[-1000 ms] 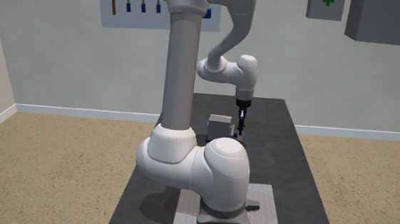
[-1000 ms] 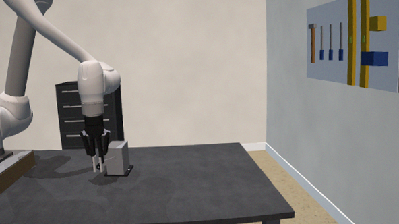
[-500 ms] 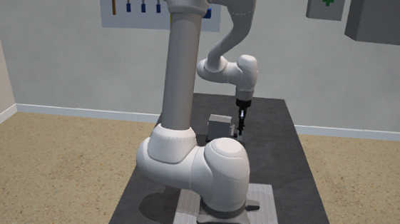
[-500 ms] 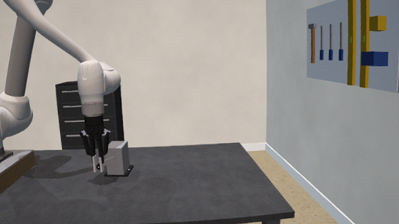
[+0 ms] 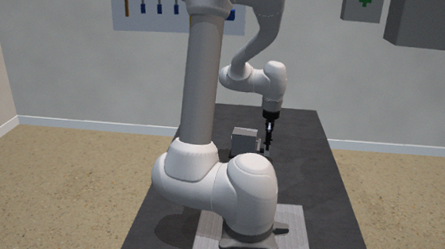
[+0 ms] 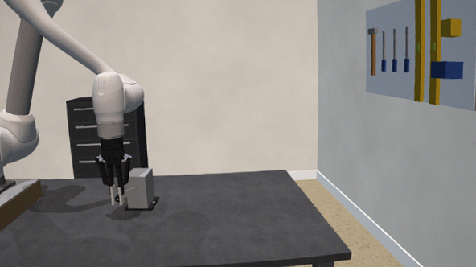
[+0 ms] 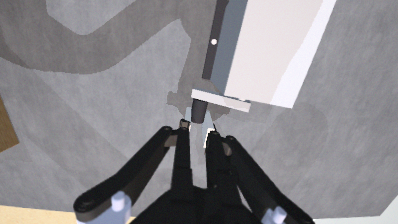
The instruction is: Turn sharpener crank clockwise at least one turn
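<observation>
The grey pencil sharpener (image 5: 243,140) (image 6: 140,188) (image 7: 275,45) stands on its dark base plate (image 7: 212,47) on the dark table (image 5: 321,188) (image 6: 226,222). In the wrist view its pale crank arm (image 7: 222,101) sticks out from the near end, and the dark knob (image 7: 199,110) points towards my fingers. My gripper (image 5: 268,145) (image 6: 116,201) (image 7: 196,116) points straight down beside the sharpener's crank end, with its tips low near the table. It is shut on the knob. In the top and exterior views the fingers hide the knob.
My arm's base stands on a pale mat (image 5: 289,241) atop a wooden plinth (image 6: 8,204) at the table's near end. A black drawer cabinet (image 6: 81,136) stands behind the table. A tool board (image 6: 419,45) hangs on the wall.
</observation>
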Motion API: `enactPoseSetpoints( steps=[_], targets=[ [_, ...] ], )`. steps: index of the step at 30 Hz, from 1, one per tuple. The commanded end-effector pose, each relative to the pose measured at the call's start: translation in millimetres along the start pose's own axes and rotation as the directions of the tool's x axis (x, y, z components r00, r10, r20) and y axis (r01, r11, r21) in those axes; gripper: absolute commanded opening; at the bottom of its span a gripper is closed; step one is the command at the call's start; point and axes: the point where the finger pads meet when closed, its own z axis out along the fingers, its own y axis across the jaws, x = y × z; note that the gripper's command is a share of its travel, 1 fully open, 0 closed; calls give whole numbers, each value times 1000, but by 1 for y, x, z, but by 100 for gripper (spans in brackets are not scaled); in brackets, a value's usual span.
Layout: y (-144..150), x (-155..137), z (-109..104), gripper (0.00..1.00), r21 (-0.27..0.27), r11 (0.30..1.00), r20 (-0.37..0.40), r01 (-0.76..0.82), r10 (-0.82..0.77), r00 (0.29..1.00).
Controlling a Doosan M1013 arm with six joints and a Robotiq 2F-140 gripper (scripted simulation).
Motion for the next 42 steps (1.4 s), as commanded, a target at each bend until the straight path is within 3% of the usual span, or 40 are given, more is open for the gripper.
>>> enactPoseSetpoints(
  steps=[1,20,42],
  targets=[
    [0,0,0,0,0,1000,0,0,0,1000],
    [-2,0,-8,0,0,1000,0,0,0,1000],
    [10,0,-52,0,0,1000,0,0,0,1000]
  ],
)
